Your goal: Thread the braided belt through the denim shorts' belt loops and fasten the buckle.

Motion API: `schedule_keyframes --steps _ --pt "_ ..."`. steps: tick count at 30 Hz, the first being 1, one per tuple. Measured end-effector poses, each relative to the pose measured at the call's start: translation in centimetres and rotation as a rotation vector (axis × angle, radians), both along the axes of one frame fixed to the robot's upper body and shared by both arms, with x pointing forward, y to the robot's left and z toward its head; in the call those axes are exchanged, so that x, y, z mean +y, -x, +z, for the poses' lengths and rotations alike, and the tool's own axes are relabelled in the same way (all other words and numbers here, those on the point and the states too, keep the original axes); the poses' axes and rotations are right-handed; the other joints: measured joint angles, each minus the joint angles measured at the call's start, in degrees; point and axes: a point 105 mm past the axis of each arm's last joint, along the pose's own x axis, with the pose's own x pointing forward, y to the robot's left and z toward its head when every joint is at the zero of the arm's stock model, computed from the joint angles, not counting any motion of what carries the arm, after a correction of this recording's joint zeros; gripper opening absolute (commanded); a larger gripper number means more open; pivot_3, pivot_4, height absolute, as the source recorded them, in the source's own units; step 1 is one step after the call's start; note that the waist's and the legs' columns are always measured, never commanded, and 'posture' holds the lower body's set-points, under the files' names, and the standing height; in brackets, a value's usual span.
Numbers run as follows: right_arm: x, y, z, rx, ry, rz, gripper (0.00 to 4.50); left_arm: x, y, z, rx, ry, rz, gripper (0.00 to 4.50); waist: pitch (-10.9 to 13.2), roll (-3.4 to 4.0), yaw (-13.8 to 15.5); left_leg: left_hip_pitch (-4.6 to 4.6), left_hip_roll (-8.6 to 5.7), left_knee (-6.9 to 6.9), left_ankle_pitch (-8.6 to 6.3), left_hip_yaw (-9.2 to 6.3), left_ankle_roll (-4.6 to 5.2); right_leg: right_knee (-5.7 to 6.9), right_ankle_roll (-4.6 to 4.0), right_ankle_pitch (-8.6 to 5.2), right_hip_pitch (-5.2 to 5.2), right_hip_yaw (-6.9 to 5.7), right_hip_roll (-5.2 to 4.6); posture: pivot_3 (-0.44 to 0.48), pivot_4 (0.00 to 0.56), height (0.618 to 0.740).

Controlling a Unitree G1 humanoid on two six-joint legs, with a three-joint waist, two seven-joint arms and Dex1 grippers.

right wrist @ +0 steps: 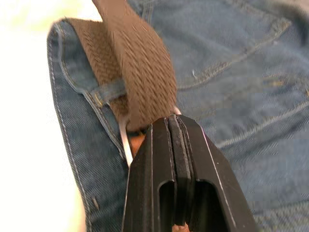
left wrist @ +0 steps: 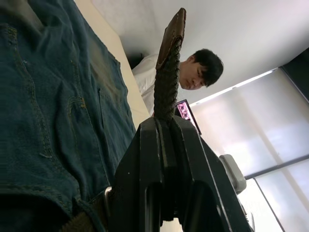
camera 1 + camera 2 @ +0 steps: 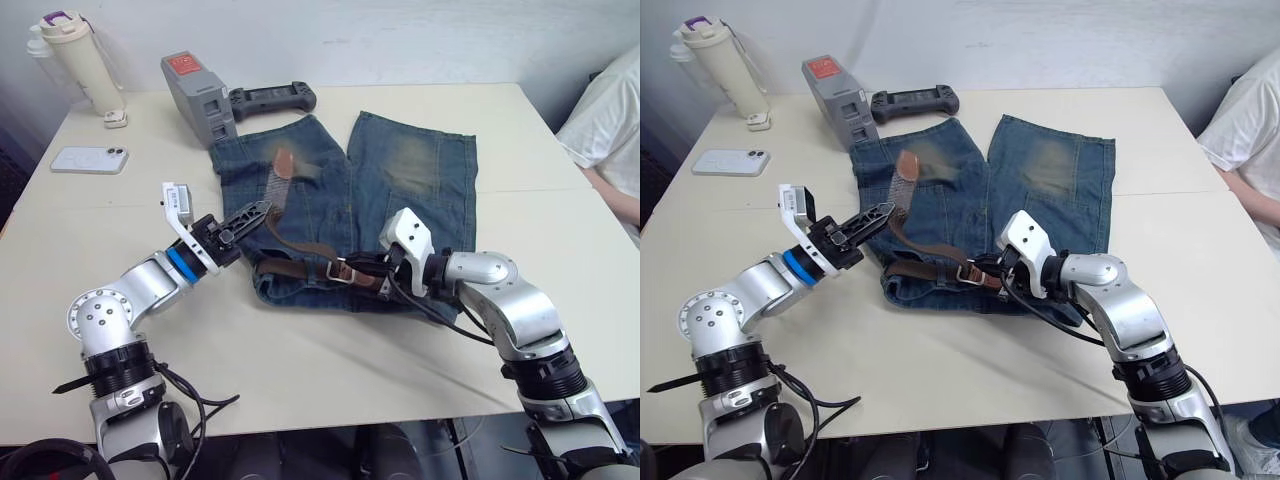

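Observation:
The denim shorts (image 3: pixel 405 175) lie flat mid-table with the waistband toward me. The braided belt (image 3: pixel 300 268) runs along that waistband, passing under a belt loop (image 1: pixel 110 90). Its free part rises from the shorts' left side, and my left gripper (image 3: pixel 247 215) is shut on it there. The tan tip (image 2: pixel 174 30) stands up past the fingers. My right gripper (image 3: pixel 366 268) is shut on the belt's buckle end at the middle of the waistband. The silver buckle (image 1: pixel 125 141) shows just beside the black fingers (image 1: pixel 186 145).
At the back left stand a white phone (image 3: pixel 90 159), a cream bottle (image 3: pixel 85 60), a grey box with a red label (image 3: pixel 198 95) and a black controller (image 3: pixel 272 98). A person in white (image 3: pixel 612 120) sits at the table's right edge.

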Motion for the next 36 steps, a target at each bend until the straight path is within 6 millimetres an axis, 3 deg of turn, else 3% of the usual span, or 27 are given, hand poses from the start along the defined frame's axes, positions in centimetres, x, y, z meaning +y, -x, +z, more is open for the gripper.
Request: schedule_keyframes --steps 7,23,36 --pt "-0.5 0.2 -0.6 0.017 0.010 0.003 0.05 1.5 -0.2 -0.9 0.031 -0.018 0.041 0.00 0.0 0.00 0.0 0.00 0.00 0.02 0.00 0.01 0.00 -0.01 0.00 0.00 0.00 0.01 0.00 0.000 0.150 0.740" --pt "1.6 -0.9 -1.5 -0.002 -0.007 0.033 0.05 1.2 -0.3 -1.2 0.023 -0.025 0.033 0.00 0.0 0.00 0.0 0.00 0.01 -0.01 0.00 0.01 0.00 -0.01 0.00 0.00 0.00 0.00 0.00 0.000 0.150 0.740" --pt "1.9 -0.9 -2.0 -0.010 0.026 0.068 0.05 1.1 -0.3 -1.2 0.019 -0.031 0.030 0.00 0.0 0.00 -0.1 0.00 0.01 -0.02 0.00 0.01 0.00 -0.02 0.00 0.00 0.00 0.00 0.01 0.000 0.150 0.740"
